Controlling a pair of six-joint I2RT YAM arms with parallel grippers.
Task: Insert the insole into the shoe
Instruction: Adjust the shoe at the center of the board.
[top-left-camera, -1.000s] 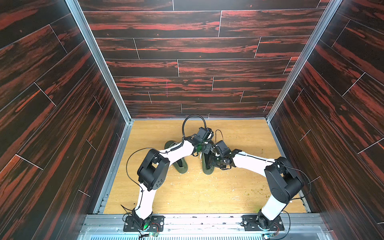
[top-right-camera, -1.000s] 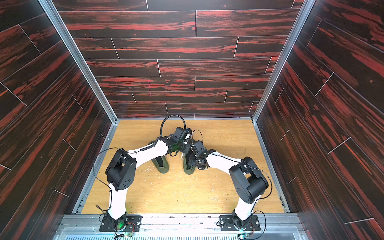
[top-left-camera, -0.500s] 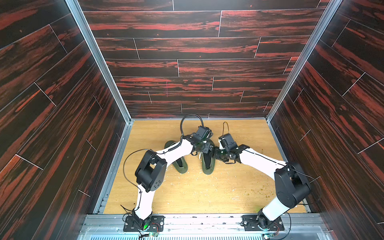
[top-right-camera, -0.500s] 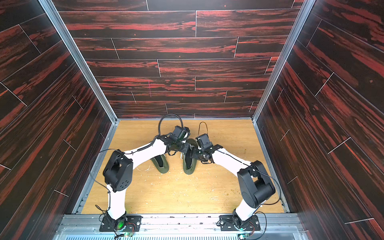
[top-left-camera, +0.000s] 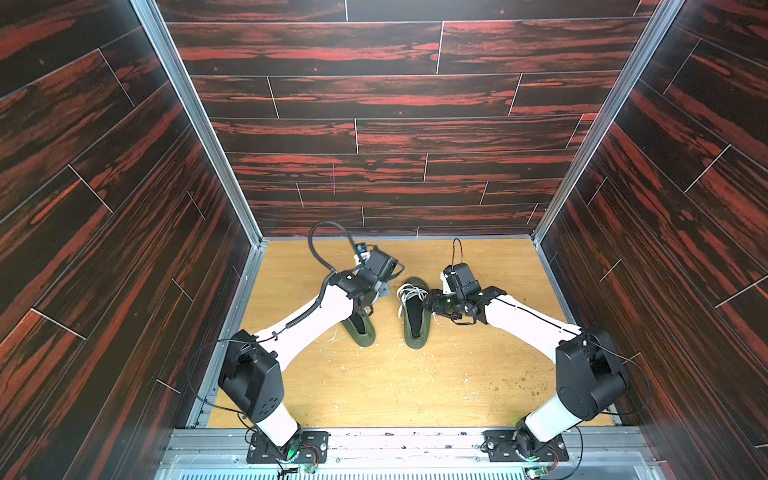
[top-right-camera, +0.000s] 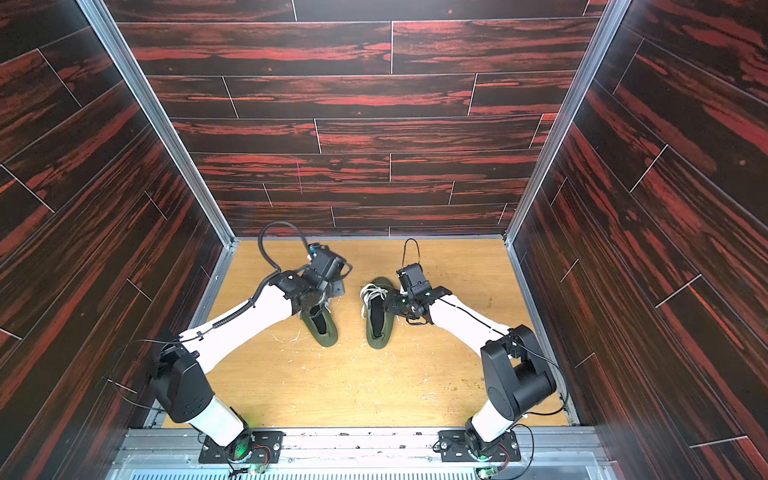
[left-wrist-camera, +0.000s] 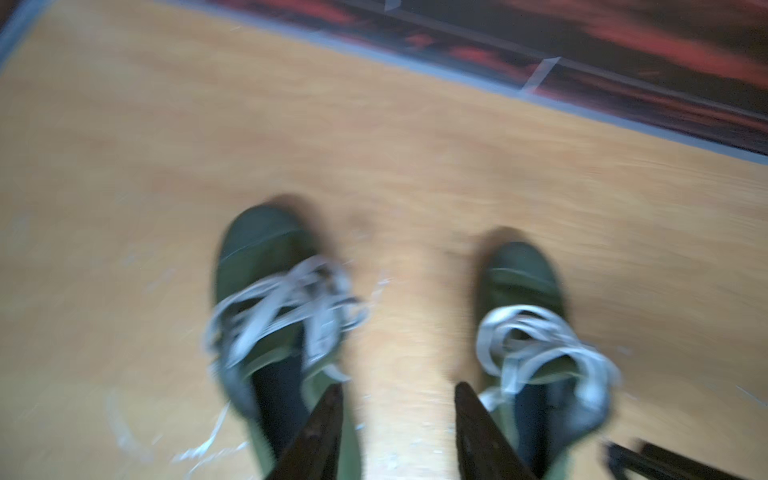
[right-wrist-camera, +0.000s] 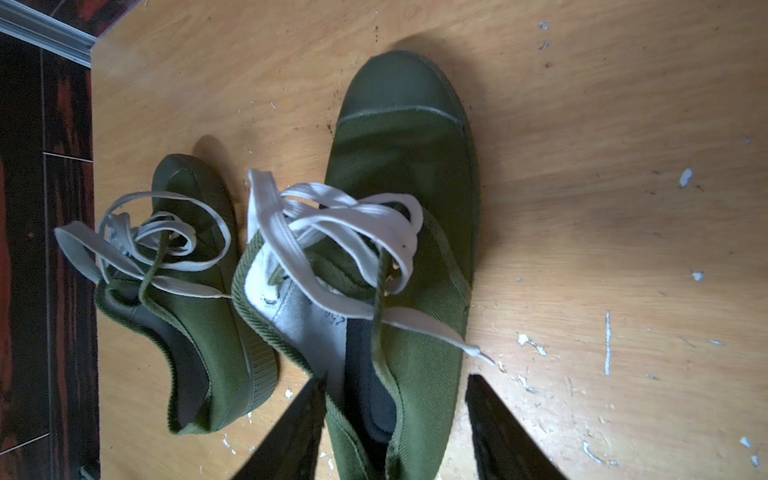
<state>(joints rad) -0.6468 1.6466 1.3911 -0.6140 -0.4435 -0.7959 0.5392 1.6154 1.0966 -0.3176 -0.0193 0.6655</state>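
Two green canvas shoes with white laces lie side by side on the wooden floor, toes toward the back wall. A dark insole (right-wrist-camera: 368, 374) lies inside the shoe (top-left-camera: 415, 322) (top-right-camera: 376, 322) (right-wrist-camera: 399, 174) (left-wrist-camera: 521, 274) nearer my right arm. My right gripper (top-left-camera: 430, 305) (top-right-camera: 390, 305) (right-wrist-camera: 395, 379) is open, its fingers on either side of that shoe's heel part; one finger stands clear of the shoe's side. My left gripper (top-left-camera: 384, 287) (top-right-camera: 338, 289) (left-wrist-camera: 399, 386) is open and empty above the floor between the shoes. Its wrist view is blurred.
The second shoe (top-left-camera: 359, 328) (top-right-camera: 322, 326) (left-wrist-camera: 257, 249) (right-wrist-camera: 195, 324) lies partly under my left forearm, its inside dark too. White scraps and crumbs (top-left-camera: 469, 380) litter the floor. Dark wood walls close three sides; a metal rail (top-left-camera: 399, 436) runs along the front.
My left gripper has opened and pulled back left, off the shoe with the insole. My right gripper has moved right, from above that shoe to its side.
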